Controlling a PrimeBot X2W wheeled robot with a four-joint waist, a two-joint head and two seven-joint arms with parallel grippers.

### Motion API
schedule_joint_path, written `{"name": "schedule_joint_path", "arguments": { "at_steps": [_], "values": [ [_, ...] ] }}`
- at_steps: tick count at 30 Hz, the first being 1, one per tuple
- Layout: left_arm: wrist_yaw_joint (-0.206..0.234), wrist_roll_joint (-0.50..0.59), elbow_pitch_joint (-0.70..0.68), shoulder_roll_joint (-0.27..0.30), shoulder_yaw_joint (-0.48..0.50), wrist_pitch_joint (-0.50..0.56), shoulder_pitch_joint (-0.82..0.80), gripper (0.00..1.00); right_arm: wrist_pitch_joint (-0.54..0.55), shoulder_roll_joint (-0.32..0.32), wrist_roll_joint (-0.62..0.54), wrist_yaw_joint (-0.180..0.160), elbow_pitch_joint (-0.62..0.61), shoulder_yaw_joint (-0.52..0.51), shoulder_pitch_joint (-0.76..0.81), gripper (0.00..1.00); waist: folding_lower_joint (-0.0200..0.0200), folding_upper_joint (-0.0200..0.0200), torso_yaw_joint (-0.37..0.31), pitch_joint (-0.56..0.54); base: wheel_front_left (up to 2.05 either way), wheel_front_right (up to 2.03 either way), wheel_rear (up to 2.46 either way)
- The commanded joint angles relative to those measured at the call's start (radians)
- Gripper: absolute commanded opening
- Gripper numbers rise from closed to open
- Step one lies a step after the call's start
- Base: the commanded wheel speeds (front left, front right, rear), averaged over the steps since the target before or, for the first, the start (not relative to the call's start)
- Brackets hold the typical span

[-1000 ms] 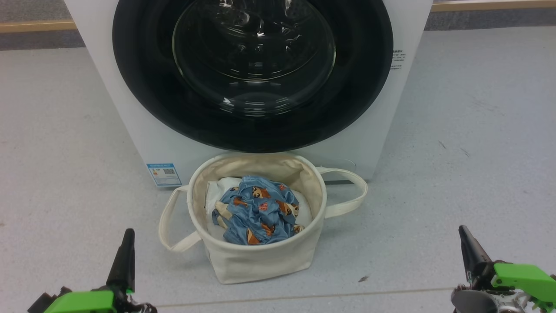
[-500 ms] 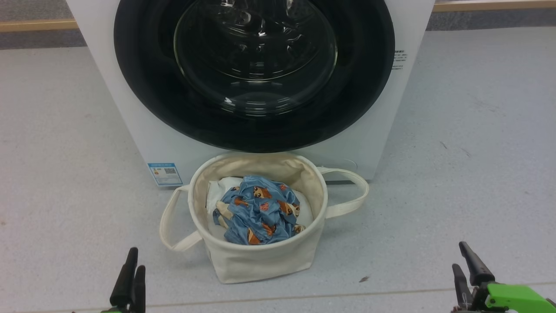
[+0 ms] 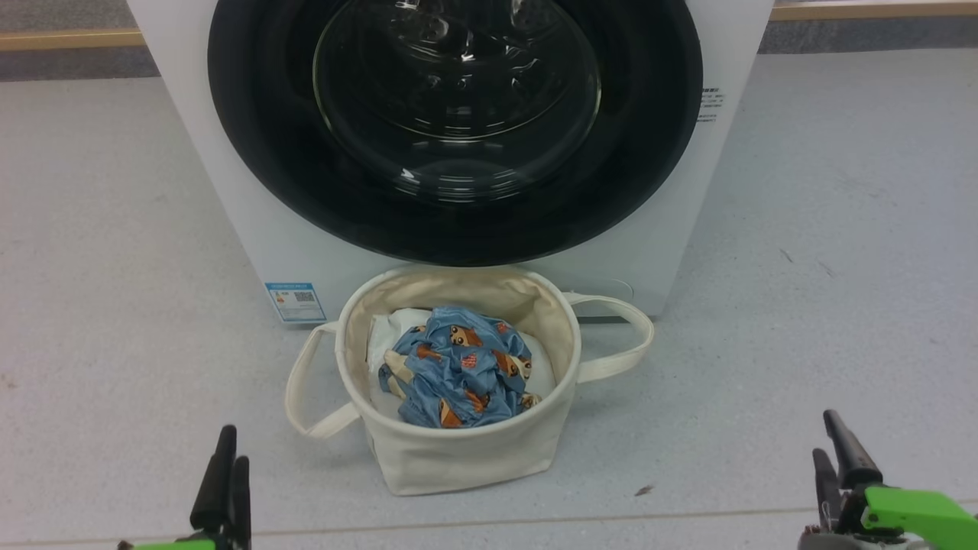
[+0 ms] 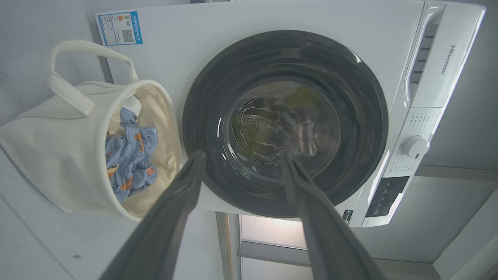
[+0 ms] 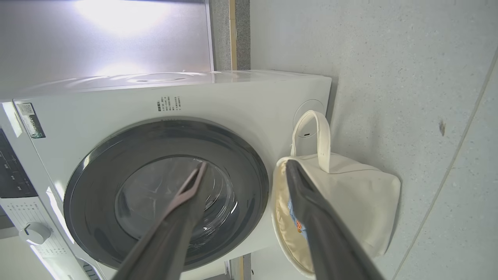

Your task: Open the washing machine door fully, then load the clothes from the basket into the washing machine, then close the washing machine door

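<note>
Currently the washing machine door (image 3: pixel 458 221) is sitting closed on the washing machine (image 3: pixel 283 244), its top cut off in the head view. The left wrist view is showing the dial (image 4: pixel 415 146). The drum behind the glass is reading dim. The clothes (image 3: pixel 458 370), blue with orange figures, are lying crumpled in the basket (image 3: pixel 458 458), just before the machine. The left gripper (image 4: pixel 243 155) and right gripper (image 5: pixel 246 165) are each holding 2 fingers apart, gripping nothing.

basket (image 3: pixel 458 458) in frt of washing machine (image 3: pixel 306 260), maybe touching | clothes (image 3: pixel 458 367) in basket
</note>
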Motion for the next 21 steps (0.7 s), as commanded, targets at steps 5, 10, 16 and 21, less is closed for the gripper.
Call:
{"name": "schedule_joint_path", "arguments": {
  "at_steps": [5,10,16,21],
  "values": [
    [-0.002,0.048,-0.052,0.007,0.024,-0.023,-0.061,1.00,-0.025,-0.007,-0.061,0.000,-0.057,-0.015,-0.071,1.00,-0.0001,0.0000,0.005,0.000,0.00,0.00,0.00],
    [-0.003,0.098,-0.070,0.007,0.037,-0.038,-0.072,1.00,-0.040,-0.008,-0.095,0.000,-0.064,-0.016,-0.092,1.00,-0.0001,0.0000,0.009,0.000,0.00,0.00,0.00],
    [-0.003,0.165,-0.099,0.008,0.045,-0.055,-0.091,1.00,-0.058,-0.008,-0.119,0.000,-0.086,-0.023,-0.126,1.00,-0.0001,0.0000,0.015,0.003,0.00,0.00,0.00],
    [-0.003,0.228,-0.124,0.008,0.050,-0.070,-0.111,1.00,-0.072,-0.009,-0.232,0.000,-0.131,-0.015,-0.156,1.00,-0.0001,0.0000,0.020,0.006,0.00,0.00,0.00]
  ]
}}
